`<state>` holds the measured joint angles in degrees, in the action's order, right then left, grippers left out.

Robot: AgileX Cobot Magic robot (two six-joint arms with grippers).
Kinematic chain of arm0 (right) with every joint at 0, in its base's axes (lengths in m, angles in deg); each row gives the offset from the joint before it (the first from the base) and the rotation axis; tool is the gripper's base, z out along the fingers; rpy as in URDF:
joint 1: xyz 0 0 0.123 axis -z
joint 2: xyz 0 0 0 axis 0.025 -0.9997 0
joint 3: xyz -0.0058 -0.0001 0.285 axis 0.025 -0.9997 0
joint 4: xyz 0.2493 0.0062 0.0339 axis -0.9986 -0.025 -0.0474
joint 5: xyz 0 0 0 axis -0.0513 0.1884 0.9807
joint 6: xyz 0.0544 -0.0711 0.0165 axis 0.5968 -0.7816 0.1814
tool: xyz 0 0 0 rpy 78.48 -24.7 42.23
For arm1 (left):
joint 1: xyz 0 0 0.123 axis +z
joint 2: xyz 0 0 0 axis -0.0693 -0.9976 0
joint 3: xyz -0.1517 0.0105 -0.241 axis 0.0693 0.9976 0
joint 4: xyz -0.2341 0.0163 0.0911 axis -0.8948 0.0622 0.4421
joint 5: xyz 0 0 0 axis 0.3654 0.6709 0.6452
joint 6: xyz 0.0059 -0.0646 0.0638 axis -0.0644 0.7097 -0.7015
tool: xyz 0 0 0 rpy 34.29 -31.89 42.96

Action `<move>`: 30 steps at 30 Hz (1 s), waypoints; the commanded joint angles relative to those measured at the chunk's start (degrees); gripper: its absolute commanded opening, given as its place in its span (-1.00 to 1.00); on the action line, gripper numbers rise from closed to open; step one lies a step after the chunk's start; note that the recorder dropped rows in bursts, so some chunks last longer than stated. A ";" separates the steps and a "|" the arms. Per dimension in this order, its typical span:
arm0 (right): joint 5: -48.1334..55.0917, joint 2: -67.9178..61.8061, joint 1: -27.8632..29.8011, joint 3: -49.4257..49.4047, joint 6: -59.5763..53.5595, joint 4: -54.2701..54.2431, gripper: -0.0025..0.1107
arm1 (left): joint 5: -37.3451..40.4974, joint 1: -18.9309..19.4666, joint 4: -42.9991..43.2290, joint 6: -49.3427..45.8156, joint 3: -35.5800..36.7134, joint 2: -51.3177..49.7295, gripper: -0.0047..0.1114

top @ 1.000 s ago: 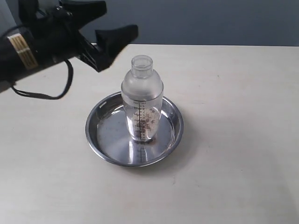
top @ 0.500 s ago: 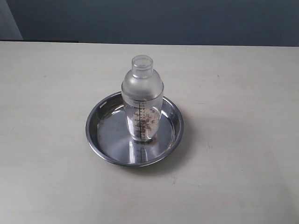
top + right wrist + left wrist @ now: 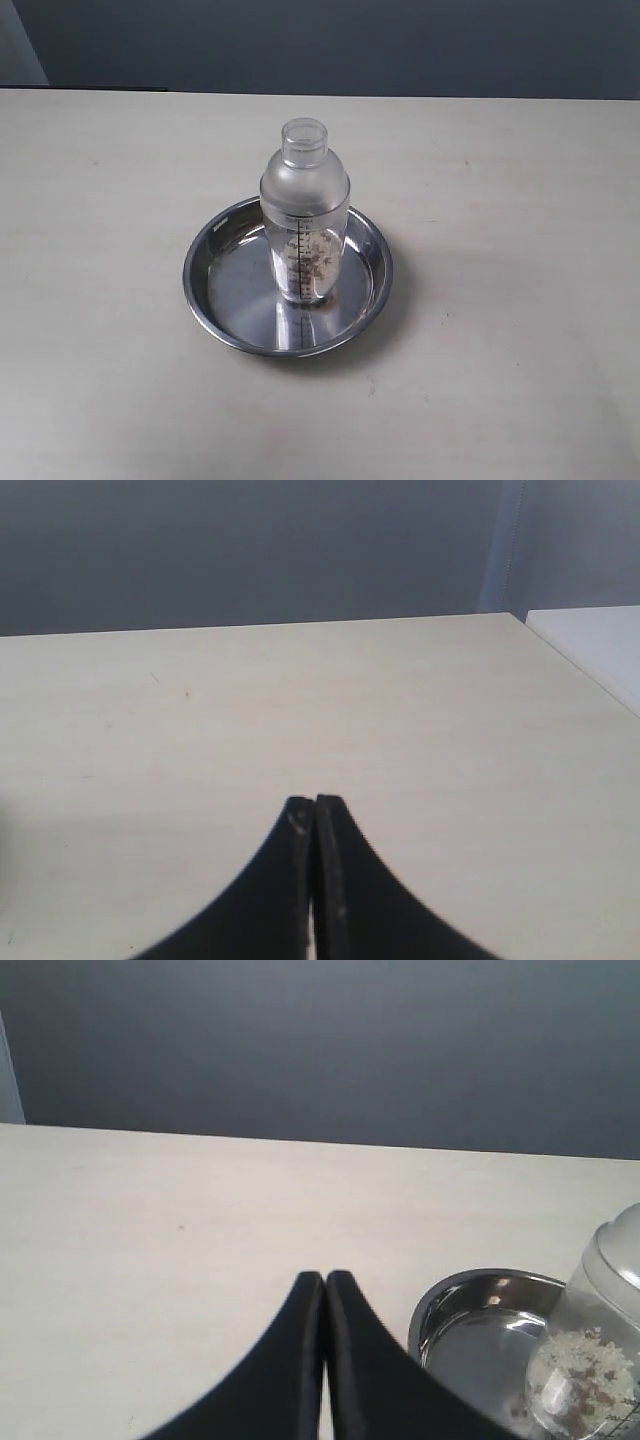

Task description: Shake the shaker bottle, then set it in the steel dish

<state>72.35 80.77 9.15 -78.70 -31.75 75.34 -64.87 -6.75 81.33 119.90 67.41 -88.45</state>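
The shaker bottle stands upright inside the steel dish, frosted, with a black scale and brown bits in its lower part. Neither arm shows in the exterior view. In the left wrist view my left gripper is shut with nothing in it, well short of the steel dish and the shaker bottle, which sit off to one side. In the right wrist view my right gripper is shut and empty over bare table; the bottle and dish do not appear there.
The pale table runs out on all sides of the dish. A dark wall stands behind its far edge. The right wrist view shows a table corner and a white surface beyond it.
One second ago the left arm hung open-jawed above the table's far left, near the bottle. It has since left the exterior view. Bottle and dish have not moved.
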 commanded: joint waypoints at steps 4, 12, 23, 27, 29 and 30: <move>-0.68 0.27 0.20 -0.07 -0.11 -0.04 -0.97 | 4.68 0.37 -21.75 -24.18 7.93 13.10 -0.91; -0.68 0.27 0.20 -0.07 -0.11 -0.04 -0.97 | 4.68 3.43 -35.33 -34.69 15.83 22.54 -0.91; -0.68 0.27 0.20 -0.07 -0.11 -0.04 -0.97 | 4.46 4.50 -38.45 -46.39 15.83 22.92 -0.91; -0.68 0.27 0.20 -0.07 -0.11 -0.04 -0.97 | 4.46 4.50 -38.45 -50.50 15.83 22.92 -0.91; -0.68 0.27 0.20 -0.07 -0.11 -0.04 -0.97 | 4.46 4.50 -38.45 -50.50 15.83 22.92 -0.91; -0.68 0.27 0.20 -0.07 -0.11 -0.04 -0.97 | 4.21 4.50 -38.78 -50.51 15.83 22.92 -0.91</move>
<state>72.35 80.77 9.15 -78.70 -31.75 75.34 -59.77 -2.30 43.31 69.73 82.98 -65.92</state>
